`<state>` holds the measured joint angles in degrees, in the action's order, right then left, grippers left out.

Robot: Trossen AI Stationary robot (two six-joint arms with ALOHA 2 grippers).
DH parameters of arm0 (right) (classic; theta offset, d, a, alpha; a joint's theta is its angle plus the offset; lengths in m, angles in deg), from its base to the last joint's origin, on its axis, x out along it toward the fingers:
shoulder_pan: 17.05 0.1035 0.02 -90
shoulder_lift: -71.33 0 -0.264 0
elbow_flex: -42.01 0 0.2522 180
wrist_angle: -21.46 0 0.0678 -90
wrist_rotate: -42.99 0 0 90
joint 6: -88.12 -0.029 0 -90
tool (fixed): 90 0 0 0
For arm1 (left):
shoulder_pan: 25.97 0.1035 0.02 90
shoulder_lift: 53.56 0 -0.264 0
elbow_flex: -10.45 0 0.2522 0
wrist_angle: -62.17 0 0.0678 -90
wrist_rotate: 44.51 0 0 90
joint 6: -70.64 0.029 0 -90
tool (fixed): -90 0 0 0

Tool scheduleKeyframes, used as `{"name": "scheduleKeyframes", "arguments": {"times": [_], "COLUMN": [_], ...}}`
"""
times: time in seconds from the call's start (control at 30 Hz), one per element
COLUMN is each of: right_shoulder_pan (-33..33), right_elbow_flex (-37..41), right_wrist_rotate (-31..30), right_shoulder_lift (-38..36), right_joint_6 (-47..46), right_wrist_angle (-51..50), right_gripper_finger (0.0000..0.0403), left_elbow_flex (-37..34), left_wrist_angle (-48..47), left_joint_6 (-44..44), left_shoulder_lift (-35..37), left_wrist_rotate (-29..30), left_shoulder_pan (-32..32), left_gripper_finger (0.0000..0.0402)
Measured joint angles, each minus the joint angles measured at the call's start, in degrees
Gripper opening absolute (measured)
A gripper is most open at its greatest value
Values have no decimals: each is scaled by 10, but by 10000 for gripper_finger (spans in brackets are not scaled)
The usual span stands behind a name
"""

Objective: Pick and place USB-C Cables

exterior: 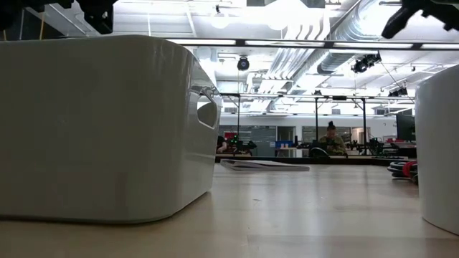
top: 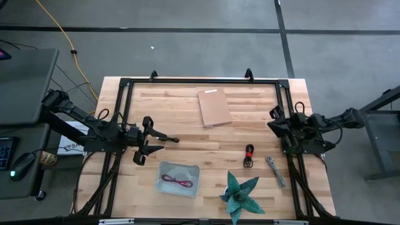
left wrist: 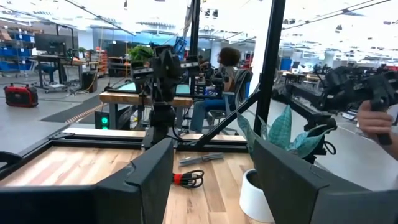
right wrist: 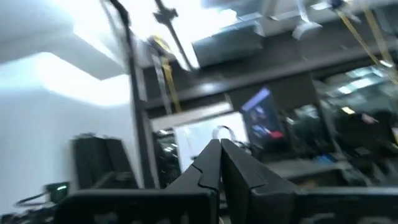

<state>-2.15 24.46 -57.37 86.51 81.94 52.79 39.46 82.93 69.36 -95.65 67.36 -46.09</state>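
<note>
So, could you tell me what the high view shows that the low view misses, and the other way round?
Only the high view shows the red cable lying inside the white tray, the grey cable, the plant's teal leaves, and both grippers: the left gripper open near the tray, the right gripper at the table's right edge. Only the low view shows the room behind, with a seated person. Both show the tray, the brown board and the black-and-red cable.
</note>
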Motion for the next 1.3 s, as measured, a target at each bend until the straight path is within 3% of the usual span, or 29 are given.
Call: {"name": "scheduleKeyframes", "arguments": {"times": [0.17,0.33,0.5,0.7,0.9,1.3], "right_shoulder_pan": [0,0,1,37,80,152], "right_elbow_flex": [-98,-264,-425,-490,-452,-441], "right_wrist_rotate": [-49,-116,-96,-74,-75,-47], "right_shoulder_lift": [118,211,314,432,533,690], "right_joint_6": [-32,-124,-331,-612,-763,-942], "right_wrist_angle": [-76,-375,-720,-976,-1000,-992], "right_gripper_finger": [30,107,170,187,188,188], "left_elbow_flex": [0,0,0,0,0,0], "left_wrist_angle": [0,0,0,0,0,0], "left_joint_6": [0,0,0,0,0,0], "left_shoulder_lift": [0,0,0,0,0,0], "left_wrist_rotate": [0,0,0,0,0,0], "left_shoulder_pan": [0,0,0,0,0,0], "left_gripper_finger": [204,203,205,203,204,203]}}
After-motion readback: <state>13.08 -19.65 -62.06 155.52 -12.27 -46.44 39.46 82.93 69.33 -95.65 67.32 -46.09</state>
